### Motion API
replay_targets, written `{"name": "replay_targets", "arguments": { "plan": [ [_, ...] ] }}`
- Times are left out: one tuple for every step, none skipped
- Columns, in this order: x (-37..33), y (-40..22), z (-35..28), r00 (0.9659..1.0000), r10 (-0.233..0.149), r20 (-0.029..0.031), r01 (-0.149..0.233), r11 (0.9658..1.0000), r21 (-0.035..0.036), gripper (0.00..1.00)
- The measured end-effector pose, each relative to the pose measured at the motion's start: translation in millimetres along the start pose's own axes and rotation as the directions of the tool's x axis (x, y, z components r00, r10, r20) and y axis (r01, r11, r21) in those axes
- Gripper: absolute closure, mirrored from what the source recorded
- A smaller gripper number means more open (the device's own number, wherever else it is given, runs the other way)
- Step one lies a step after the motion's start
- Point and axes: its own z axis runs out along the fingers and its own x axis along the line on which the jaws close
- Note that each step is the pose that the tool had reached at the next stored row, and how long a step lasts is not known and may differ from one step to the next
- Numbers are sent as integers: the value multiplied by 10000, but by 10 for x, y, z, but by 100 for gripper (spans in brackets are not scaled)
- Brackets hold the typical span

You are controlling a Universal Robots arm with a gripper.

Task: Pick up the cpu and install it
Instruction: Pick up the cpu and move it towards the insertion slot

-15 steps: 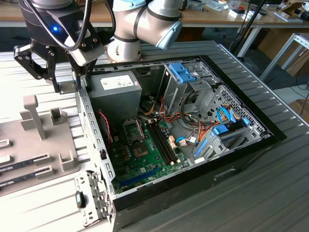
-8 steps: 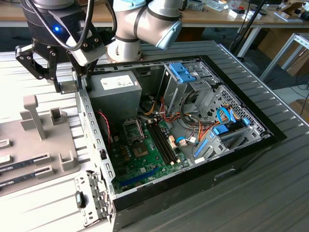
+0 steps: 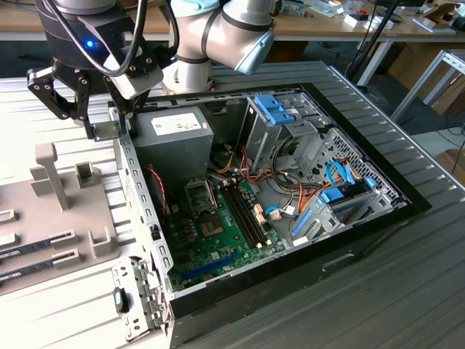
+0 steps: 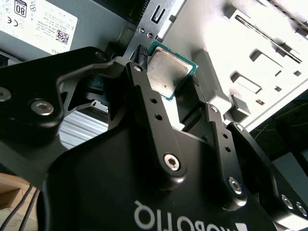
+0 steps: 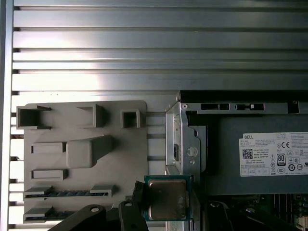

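Observation:
The cpu (image 4: 166,70) is a small square chip with a silver-grey metal top and a green rim, and it also shows in the first wrist view (image 5: 167,198). My gripper (image 3: 107,125) is shut on it, one black finger (image 4: 144,96) on each side. In the exterior view the held cpu (image 3: 107,131) hangs over the open computer case's wall at the view's left, beside the grey power supply (image 3: 174,134). The dark socket frame (image 3: 200,195) lies on the green motherboard (image 3: 218,229), lower and further to the view's right.
A grey fixture plate (image 3: 65,218) with moulded holders lies outside the case at the exterior view's left, with memory sticks (image 3: 36,243) in its slots. Inside the case are drive cages (image 3: 290,127), bundled cables (image 3: 290,196) and the case's metal side wall (image 3: 138,189).

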Motion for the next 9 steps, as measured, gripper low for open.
{"name": "replay_targets", "arguments": {
  "plan": [
    [-3,0,1,10000,0,0,0,10000,0,53],
    [-8,0,1,10000,0,1,0,10000,-1,53],
    [-11,0,2,10000,0,0,0,10000,-1,53],
    [-15,0,2,10000,0,0,0,10000,0,53],
    [-18,0,3,10000,0,0,0,10000,0,53],
    [-22,0,3,10000,0,0,0,10000,0,53],
    [-27,0,4,10000,0,0,0,10000,0,53],
    [-32,0,4,10000,0,0,0,10000,0,53],
    [-36,0,5,10000,0,1,0,10000,0,53]
  ]
}}
